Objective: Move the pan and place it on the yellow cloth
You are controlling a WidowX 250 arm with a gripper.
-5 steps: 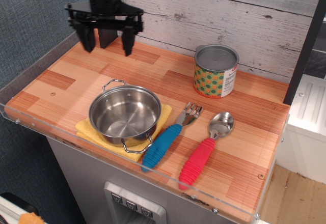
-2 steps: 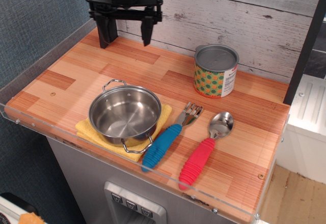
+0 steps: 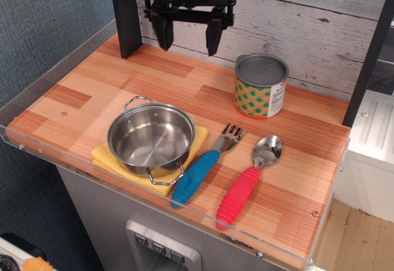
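The pan, a small shiny steel pot with two wire loop handles, sits upright on the yellow cloth near the front left of the wooden counter. The cloth shows around the pan's edges, mostly at the left front and right. My gripper is open and empty, high at the back of the counter near the plank wall, well behind and to the right of the pan. Its two black fingers point down.
A green-orange patterned tin can with a grey lid stands at the back right. A blue-handled fork and a red-handled spoon lie right of the pan. A black post stands at the back left. A clear acrylic rim edges the counter.
The open gripper has moved to the right along the back of the counter and slightly up, away from the pan. The pan and cloth have not moved.
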